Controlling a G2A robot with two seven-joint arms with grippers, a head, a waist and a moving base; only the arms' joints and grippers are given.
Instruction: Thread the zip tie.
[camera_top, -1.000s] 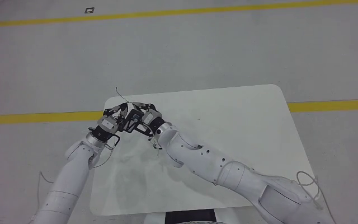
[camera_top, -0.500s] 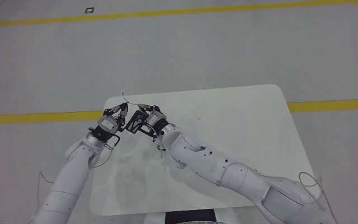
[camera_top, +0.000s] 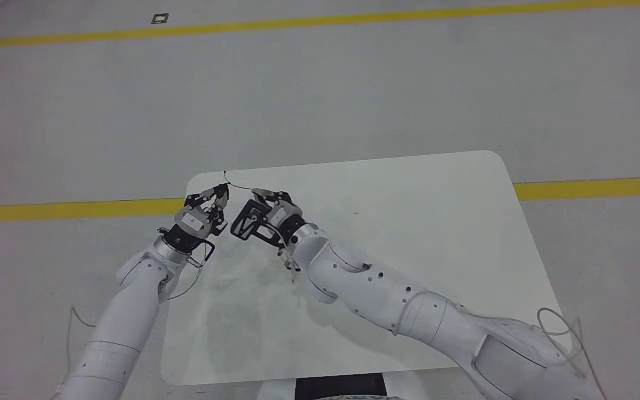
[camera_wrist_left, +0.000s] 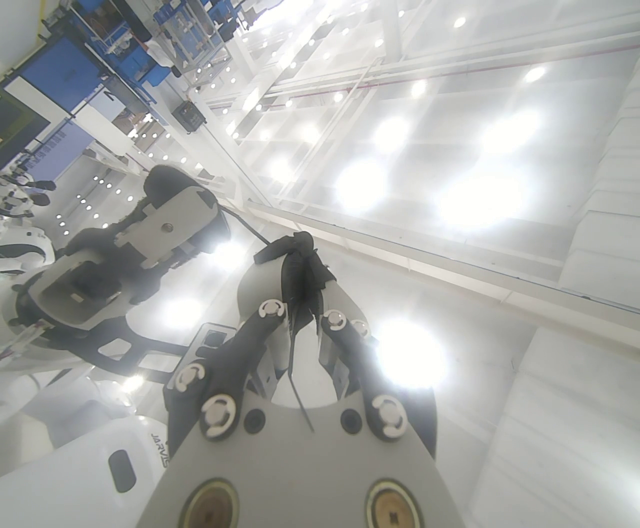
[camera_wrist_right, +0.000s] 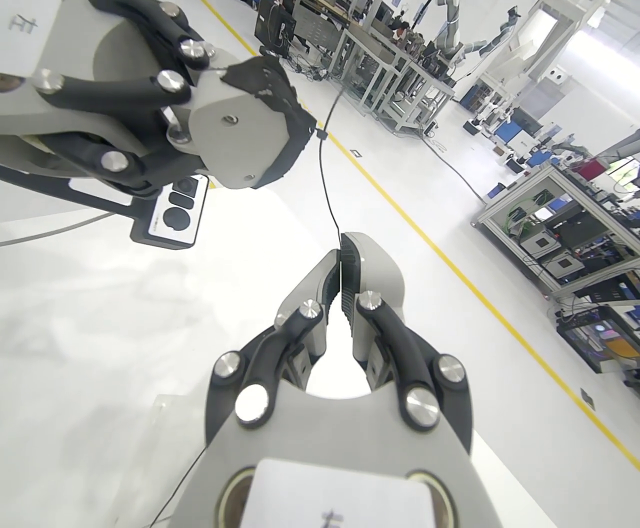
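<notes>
The right gripper (camera_wrist_right: 341, 252) is pinched fully closed on the thin black zip tie (camera_wrist_right: 325, 186), catching the strap only at the very tips of its pads (camera_wrist_right: 348, 270). From there the strap rises in a slight bow to the left gripper (camera_wrist_right: 295, 120). That gripper is likewise closed and clamps the tie at its small square head (camera_wrist_right: 321, 134). A thinner length carries on past the head, out over the floor (camera_wrist_right: 440, 210). In the left wrist view another stretch of strap trails back between that gripper's fingers (camera_wrist_left: 255, 285) toward its palm. Both grippers are raised near the far left corner of the white tabletop (camera_top: 420, 220), close together.

Whether the strap passes through the head or merely lies against it is too small to tell.

The main risk is probably the tip-only hold, because a slick, narrow strap could slide out under a firm pull. Pushing instead of pulling would likely buckle the bowed section. A pull off the head's axis could twist the head in the left gripper or jam it. With so little room between them, the fingers could also knock together.
</notes>
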